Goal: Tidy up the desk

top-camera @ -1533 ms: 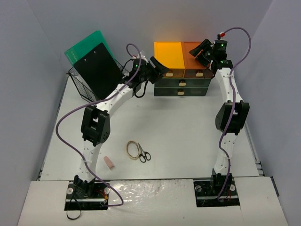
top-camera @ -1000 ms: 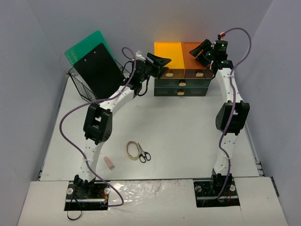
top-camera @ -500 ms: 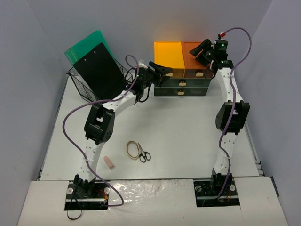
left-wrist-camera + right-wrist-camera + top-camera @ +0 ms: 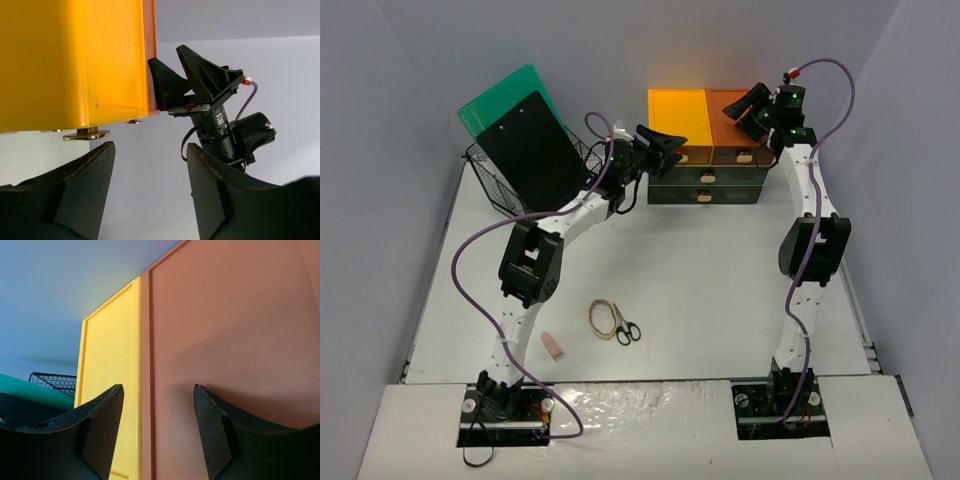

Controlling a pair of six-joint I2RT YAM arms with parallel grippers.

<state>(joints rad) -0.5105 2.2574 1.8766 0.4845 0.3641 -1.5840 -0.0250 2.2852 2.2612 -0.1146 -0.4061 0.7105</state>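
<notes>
The desk (image 4: 720,270) is the white top that fills the middle of the scene, with both arms bolted at its near edge. At its far edge, in the middle, stands a dark drawer unit (image 4: 705,185) with a yellow drawer (image 4: 680,115) and an orange drawer (image 4: 725,105) side by side on top.

The left gripper (image 4: 665,140) hangs at the near left corner of the yellow drawer. Its fingers are well apart with nothing between them. In its wrist view the drawer's small brass handle (image 4: 85,134) sits just above the left finger.

The right gripper (image 4: 752,105) hovers over the right part of the orange drawer. Its fingers are also spread and hold nothing.

To the far left, a black wire basket (image 4: 485,175) holds a green board (image 4: 510,90) and a black clipboard (image 4: 525,150), both leaning. The left arm's forearm runs close past the basket's right side.

Near the left arm's base lie scissors (image 4: 625,328) touching a tan rubber band (image 4: 602,318), with a pink eraser (image 4: 552,346) just to their left. All three are well apart from both grippers.
</notes>
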